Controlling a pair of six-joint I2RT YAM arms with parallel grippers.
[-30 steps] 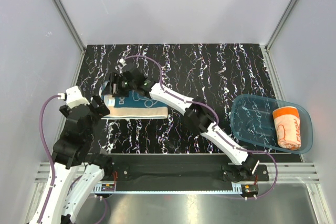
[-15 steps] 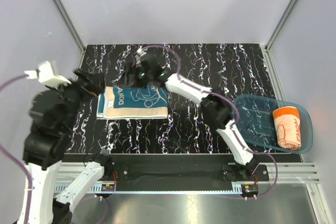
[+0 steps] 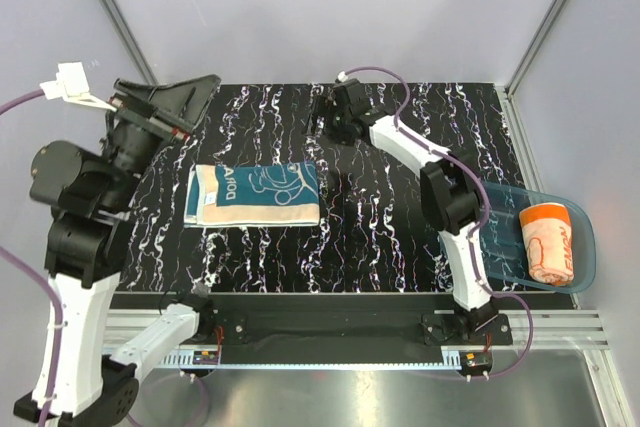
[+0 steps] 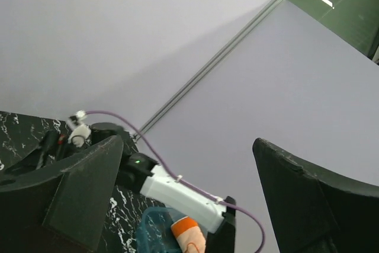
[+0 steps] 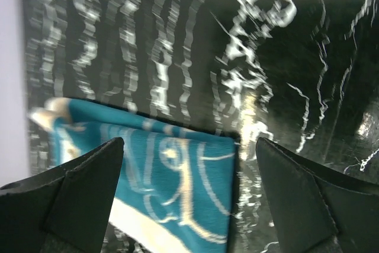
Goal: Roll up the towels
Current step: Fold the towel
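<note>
The teal towel (image 3: 255,194) with white swirls lies flat and folded on the black marbled table, with cream edges showing along its front. The orange towel (image 3: 548,242) sits rolled up in the blue tray (image 3: 480,217) at the right. My left gripper (image 3: 200,89) is raised high at the far left, open and empty, well clear of the teal towel. In the left wrist view the left gripper (image 4: 186,143) faces the wall, with the orange towel (image 4: 186,235) far below. My right gripper (image 3: 328,119) hovers open behind the teal towel. In the right wrist view the teal towel (image 5: 166,182) lies below the right gripper (image 5: 189,143).
Pale walls with metal corner posts (image 3: 120,27) close in the table on three sides. The right arm (image 3: 450,197) stretches from its base across the tray's left rim. A metal rail (image 3: 340,322) runs along the near edge.
The left arm has lifted up and back, away from the teal towel. The right gripper has opened wider and moved back and to the right. The towel now lies uncovered.
</note>
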